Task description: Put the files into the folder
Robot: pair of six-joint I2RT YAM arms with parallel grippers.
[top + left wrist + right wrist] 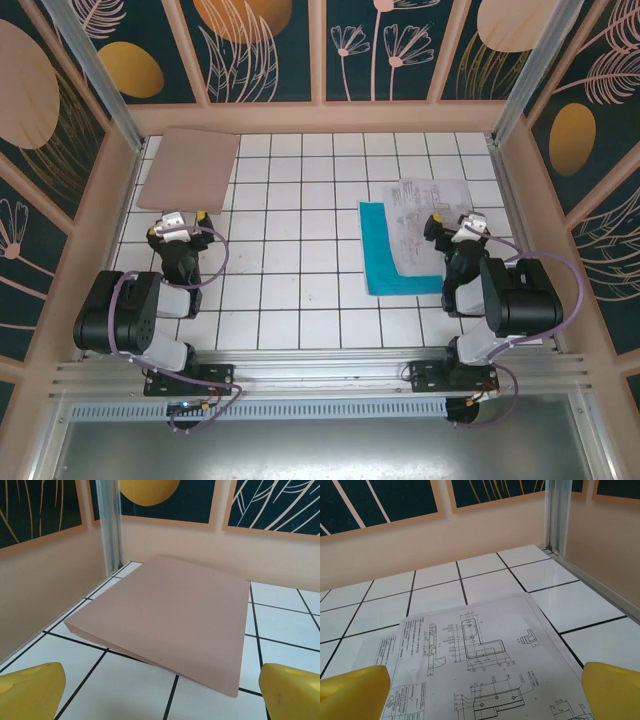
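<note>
The pinkish-brown folder point(188, 167) lies flat at the table's far left corner. In the left wrist view the folder point(170, 615) has its cover closed, and its two layers gape slightly along the near edge. My left gripper point(178, 218) hovers just in front of it, open, with both yellow fingertips point(30, 690) wide apart and nothing between them. At the right lie the files: white printed sheets point(415, 215) partly overlapping a teal-blue sheet point(385, 265). My right gripper point(455, 220) sits over the white sheets point(480, 655), open and apart from them.
Peach side walls point(115, 200) and aluminium corner posts point(110, 525) fence in the white tiled table point(300, 230). The folder lies close to the left wall and the back wall. Bare tiles separate the folder from the files.
</note>
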